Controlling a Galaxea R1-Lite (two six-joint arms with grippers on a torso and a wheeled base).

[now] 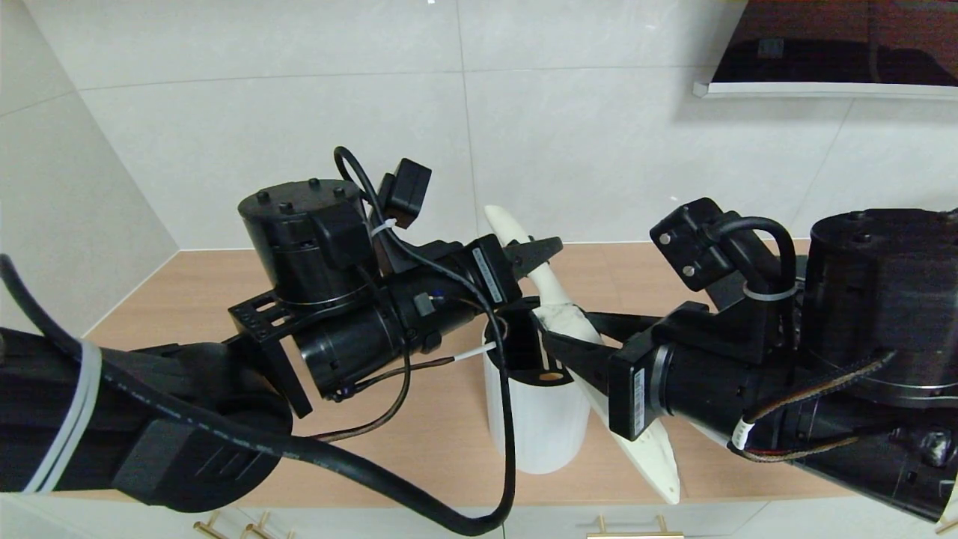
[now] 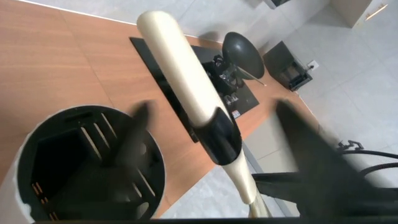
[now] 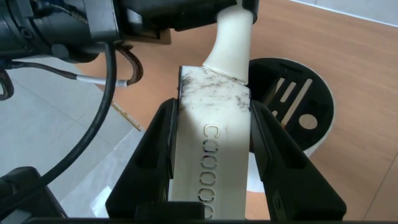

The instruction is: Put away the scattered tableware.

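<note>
A cream slotted knife [image 1: 552,288] hangs tilted above a white utensil holder [image 1: 535,427] with a black divided insert, which stands on the wooden counter. My right gripper [image 1: 561,323] is shut on the knife's flat blade [image 3: 214,134], its fingers [image 3: 155,149] pressing both blade edges. The handle [image 2: 180,74] points up and away from the blade, passing between the fingers of my left gripper [image 1: 540,275], which stands open around it [image 2: 211,109]. The holder's mouth [image 3: 292,99] lies just below and beside the blade, and the holder [image 2: 25,155] also sits under the left gripper.
The wooden counter [image 1: 419,434] meets tiled walls at the back and left. Its front edge runs just under the holder, with drawer handles [image 1: 635,533] below. A dark range hood [image 1: 831,52] hangs at the upper right.
</note>
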